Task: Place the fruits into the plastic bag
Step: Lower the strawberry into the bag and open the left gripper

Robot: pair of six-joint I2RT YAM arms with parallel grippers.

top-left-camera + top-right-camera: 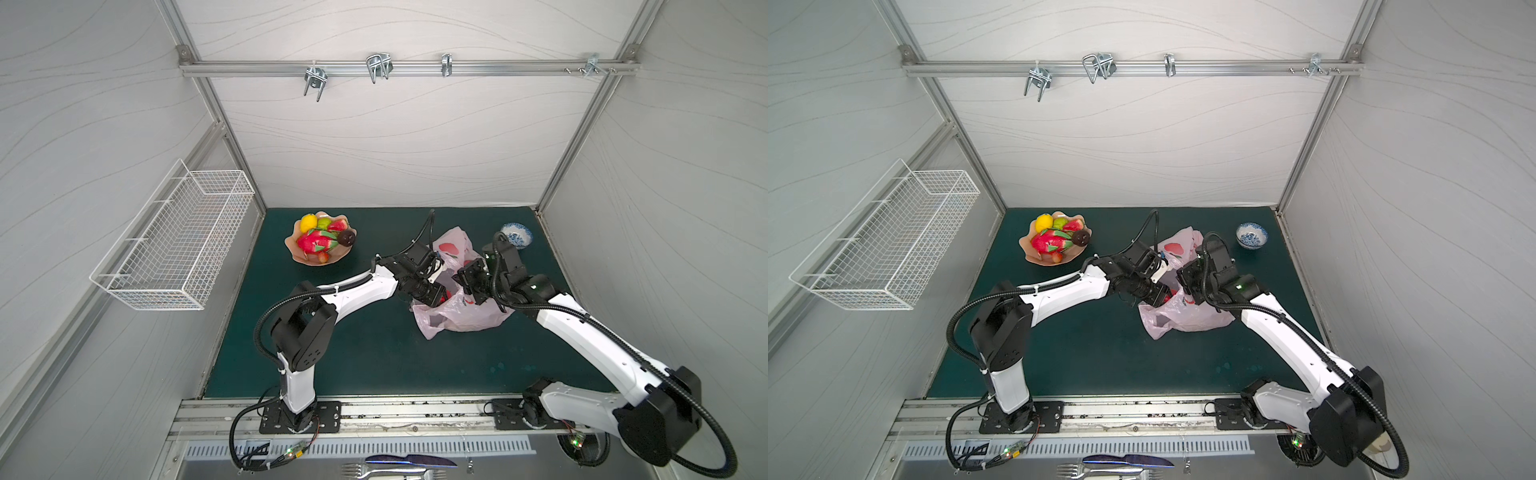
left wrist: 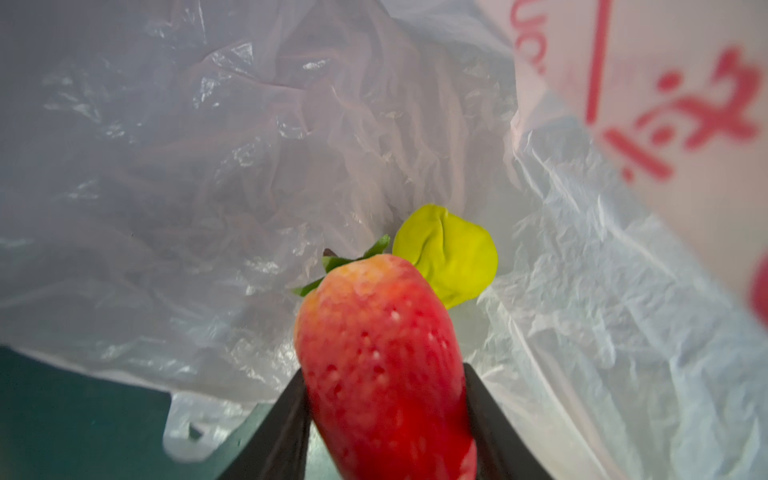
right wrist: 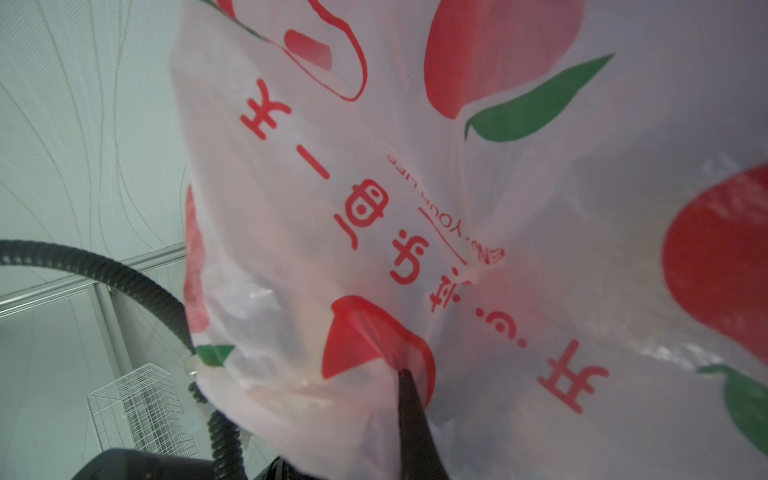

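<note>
Firstly, surface: a dark green flat mat covered the tabletop inside the cell.
Room: pale grey wall panels with wavy lines closed the back and both sides.
Back wall: an aluminium rail with metal hooks ran across it.
Left wall: a white wire basket hung there.
Far left corner of the mat: a peach-coloured scalloped dish held a yellow lemon, a pink-red dragon fruit with green scales and a dark brown-purple round fruit.
Far right corner: a small blue-and-white bowl stood alone.
Bag: the thin translucent pale-pink plastic bag, printed with red fruit, lay right of the mat's middle, between both arms.
Left gripper: its jaws clamped a red speckled strawberry-shaped toy fruit at the bag's open mouth.
Inside the bag: a yellow-green toy fruit lay on the crinkled film.
Right gripper: closed, pinching the bag's film and holding that side raised.
</note>
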